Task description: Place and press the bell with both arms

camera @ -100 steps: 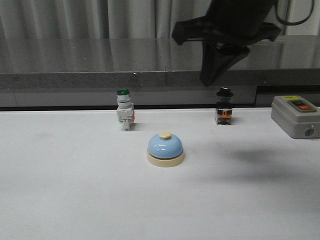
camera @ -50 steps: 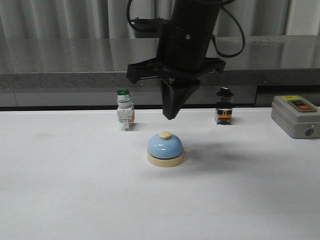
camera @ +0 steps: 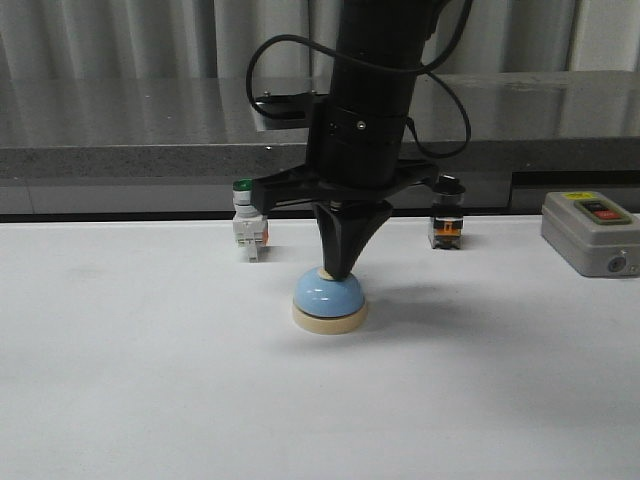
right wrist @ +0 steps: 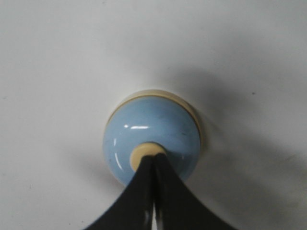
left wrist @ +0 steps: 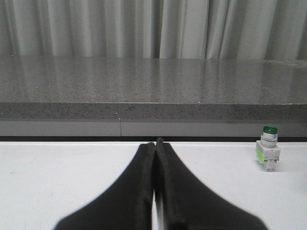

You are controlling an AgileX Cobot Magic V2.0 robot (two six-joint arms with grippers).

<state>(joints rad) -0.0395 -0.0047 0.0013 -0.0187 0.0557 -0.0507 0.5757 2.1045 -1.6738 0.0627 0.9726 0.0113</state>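
Observation:
The light-blue bell [camera: 330,298] with a cream base stands on the white table, near the middle. My right gripper [camera: 338,272] is shut, points straight down, and its tips rest on the bell's cream button. In the right wrist view the shut gripper [right wrist: 154,157] touches the button [right wrist: 140,153] on top of the bell [right wrist: 152,128]. My left gripper [left wrist: 156,142] is shut and empty, high over the white table; it does not show in the front view.
A green-capped white pushbutton [camera: 248,225] stands behind the bell to the left, also in the left wrist view [left wrist: 267,149]. A black-capped switch [camera: 447,222] stands behind to the right. A grey box with a red button [camera: 592,232] sits far right. A grey stone ledge [camera: 150,150] runs along the back.
My right arm has swung in from the upper right and come down, so its shut tips went from above the bell to resting on its button. The bell has not moved.

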